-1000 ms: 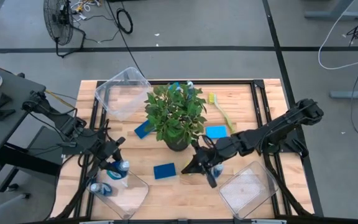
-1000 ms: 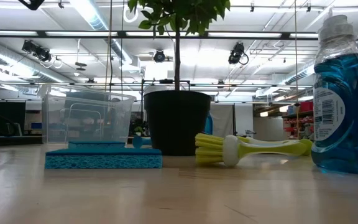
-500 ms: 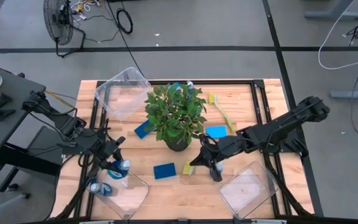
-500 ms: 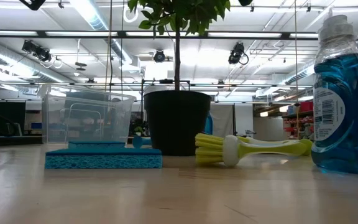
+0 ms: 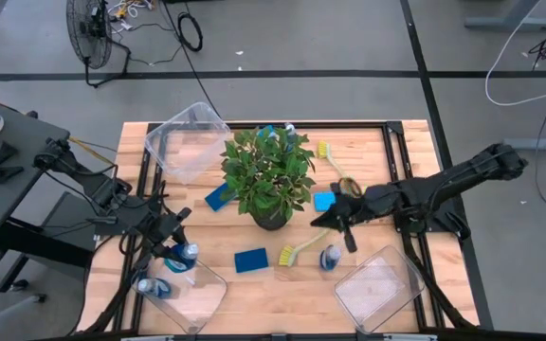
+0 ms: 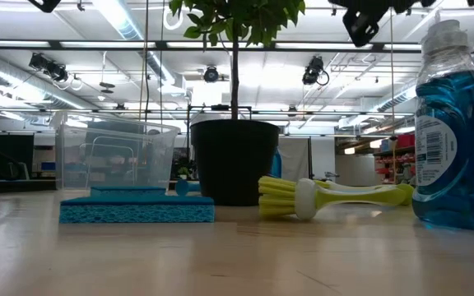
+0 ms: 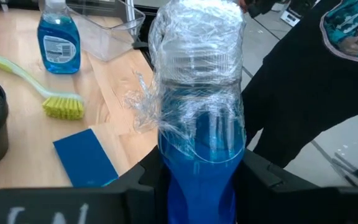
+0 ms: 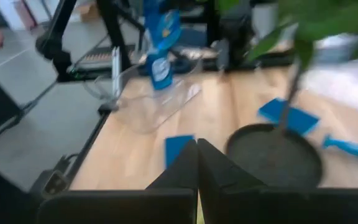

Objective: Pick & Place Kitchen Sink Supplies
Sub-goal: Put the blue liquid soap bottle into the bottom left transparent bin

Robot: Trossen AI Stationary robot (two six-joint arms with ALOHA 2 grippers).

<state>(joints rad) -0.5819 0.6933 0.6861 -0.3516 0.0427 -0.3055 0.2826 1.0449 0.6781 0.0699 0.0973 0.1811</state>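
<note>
One bottle (image 5: 151, 287) binned; my left gripper (image 7: 197, 180) pinches second bottle (image 7: 199, 124); right gripper (image 5: 347, 230) pressed together, empty; brushes, sponges remain.

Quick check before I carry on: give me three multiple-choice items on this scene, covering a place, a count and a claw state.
1. The left claw holds its bottle:
A. by the front-left bin
B. behind the plant
C. over the right bin
2. Dish brushes on the table:
A. one
B. two
C. four
3. The right claw is:
A. shut on a sponge
B. wide open
C. shut, empty

Answers:
1 A: the left claw grips the blue bottle at the front-left bin.
2 B: one brush lies near the front, another farther back.
3 C: the right claw has its fingers together with nothing between them.
</note>
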